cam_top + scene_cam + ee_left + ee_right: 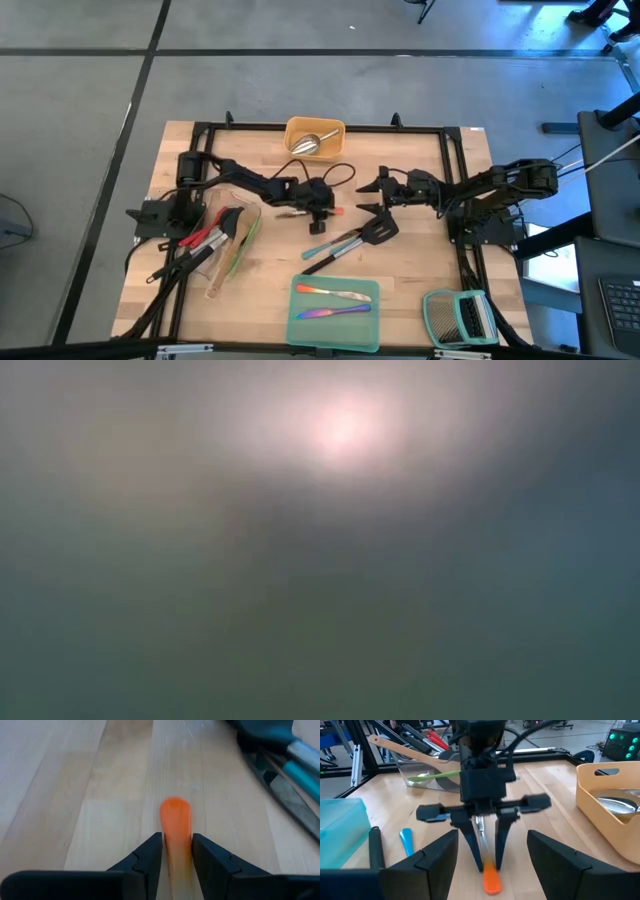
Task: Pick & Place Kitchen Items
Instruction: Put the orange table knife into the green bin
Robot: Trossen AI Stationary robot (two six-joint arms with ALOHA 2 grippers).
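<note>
Wooden table [270,270] bounded by a black frame [320,127]. Yellow tray [315,128] at the far edge, centre. Clear tray [243,222] on the left side. Teal tray [335,322] at the near edge. Green-framed slatted rack [458,317] at the near right corner. Grey floor [300,60] beyond.

Orange utensil handle [175,827]; yellow tray [315,133]; teal tray [335,312].

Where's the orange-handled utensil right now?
In the high view the orange-handled utensil lies mid-table on the wood, between the left end effector's fingers, below the yellow tray and left of the black spatula.
</note>
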